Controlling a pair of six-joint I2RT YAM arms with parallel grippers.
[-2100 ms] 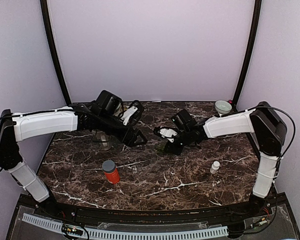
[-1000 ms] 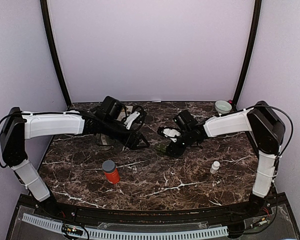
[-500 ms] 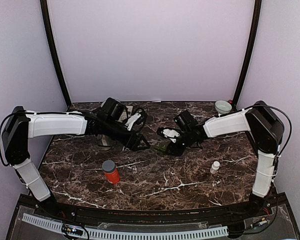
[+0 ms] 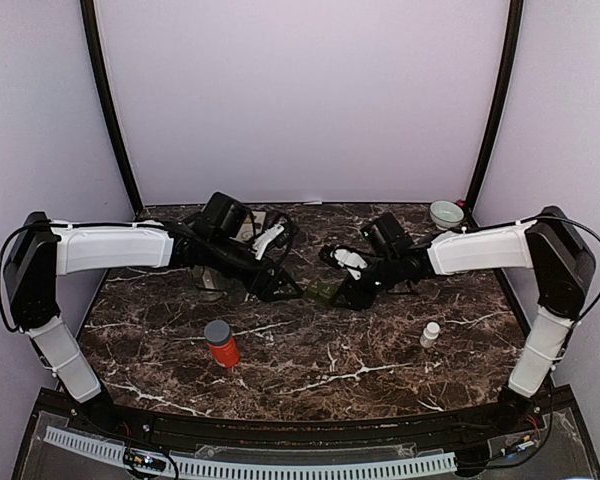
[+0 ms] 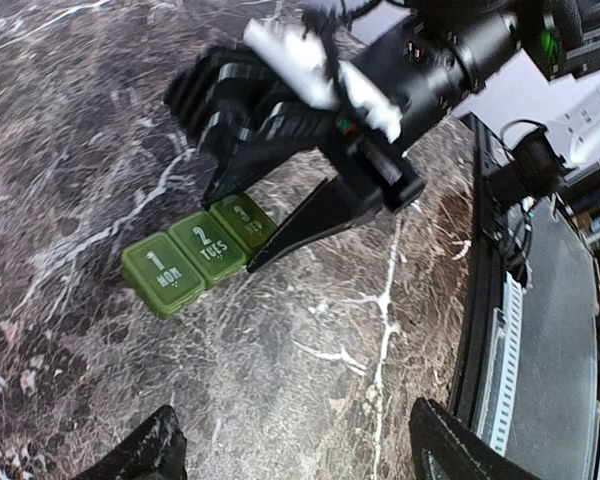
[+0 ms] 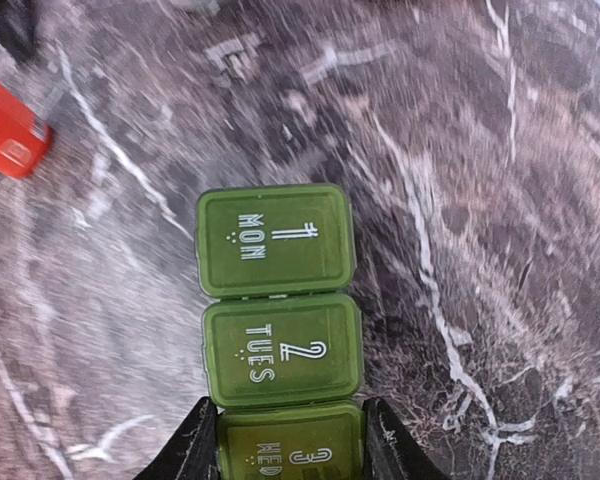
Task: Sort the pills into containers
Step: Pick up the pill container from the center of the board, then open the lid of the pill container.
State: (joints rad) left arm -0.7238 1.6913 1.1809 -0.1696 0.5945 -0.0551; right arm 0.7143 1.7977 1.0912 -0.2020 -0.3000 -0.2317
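A green pill organizer (image 4: 322, 293) is held just above mid-table, lids marked MON, TUES, WED (image 6: 278, 298), all closed. My right gripper (image 6: 290, 445) is shut on its WED end, one finger (image 6: 193, 447) on each long side. The left wrist view shows the same grip on the organizer (image 5: 193, 256). My left gripper (image 4: 283, 286) hovers just left of the box, open and empty (image 5: 300, 445). An orange bottle with a grey cap (image 4: 220, 343) stands front left, and a small white bottle (image 4: 431, 334) front right. No loose pills show.
A pale bowl (image 4: 446, 213) sits at the back right corner. A greyish container (image 4: 208, 281) stands under my left forearm. The orange bottle (image 6: 8, 138) lies at the left edge of the right wrist view. The table's front edge (image 5: 485, 300) is close in the left wrist view.
My right gripper has closed onto the organizer's WED end, and the right wrist and elbow have shifted right. The left gripper settled beside the box and stayed open.
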